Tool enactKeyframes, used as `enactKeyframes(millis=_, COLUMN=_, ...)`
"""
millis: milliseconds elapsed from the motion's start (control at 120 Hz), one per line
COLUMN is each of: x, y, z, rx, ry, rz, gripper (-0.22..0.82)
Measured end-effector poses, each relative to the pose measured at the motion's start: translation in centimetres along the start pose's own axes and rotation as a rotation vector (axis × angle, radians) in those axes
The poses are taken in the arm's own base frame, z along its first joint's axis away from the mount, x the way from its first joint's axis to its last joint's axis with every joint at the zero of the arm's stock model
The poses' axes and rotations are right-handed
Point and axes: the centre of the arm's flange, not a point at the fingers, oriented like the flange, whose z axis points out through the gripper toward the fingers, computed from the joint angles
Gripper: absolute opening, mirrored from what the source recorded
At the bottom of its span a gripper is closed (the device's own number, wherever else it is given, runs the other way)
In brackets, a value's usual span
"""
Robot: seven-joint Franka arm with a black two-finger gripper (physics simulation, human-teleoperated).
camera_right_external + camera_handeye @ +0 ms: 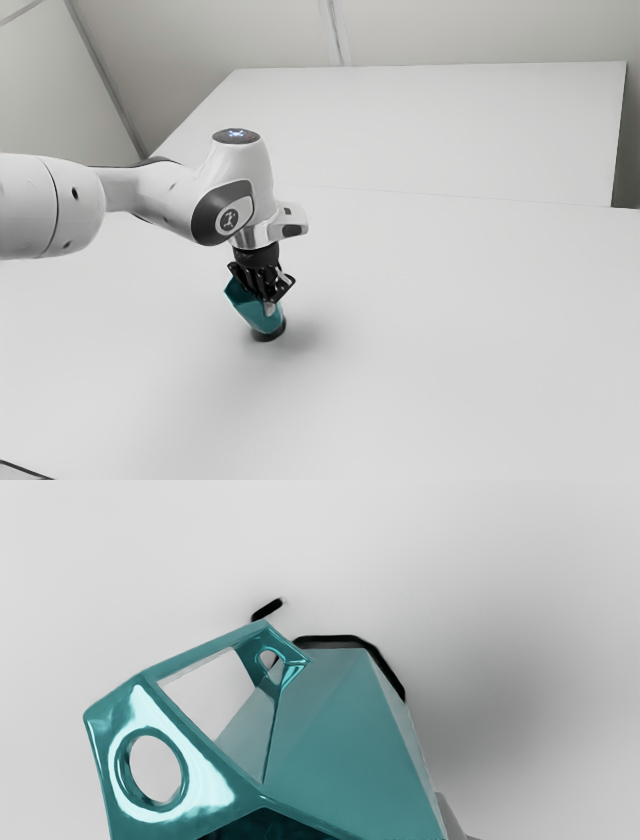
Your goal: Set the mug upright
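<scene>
One mug (255,312) is leaning toward the exterior view's eleven o'clock, by the jaws; whether they're gripping, I cannot tell; its wall (345,740), likely stiff, slippery, is offering purchase.

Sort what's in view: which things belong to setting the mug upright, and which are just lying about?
For the job:
- teal mug, tilted
- hand, at the mug
- table, beneath

Just about:
- dark-edged thing, exterior view's lower-left corner, unidentifiable
</scene>
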Motion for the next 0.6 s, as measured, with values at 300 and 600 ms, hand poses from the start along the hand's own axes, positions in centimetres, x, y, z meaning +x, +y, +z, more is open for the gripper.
enactKeyframes(millis=300, x=-0.03, y=-0.05, z=0.04, rx=-0.008, ry=0.003, rz=-0.006, gripper=-0.02)
enactKeyframes(millis=600, x=-0.05, y=-0.18, z=-0.26, rx=-0.009, ry=0.010, rz=-0.006, gripper=0.16)
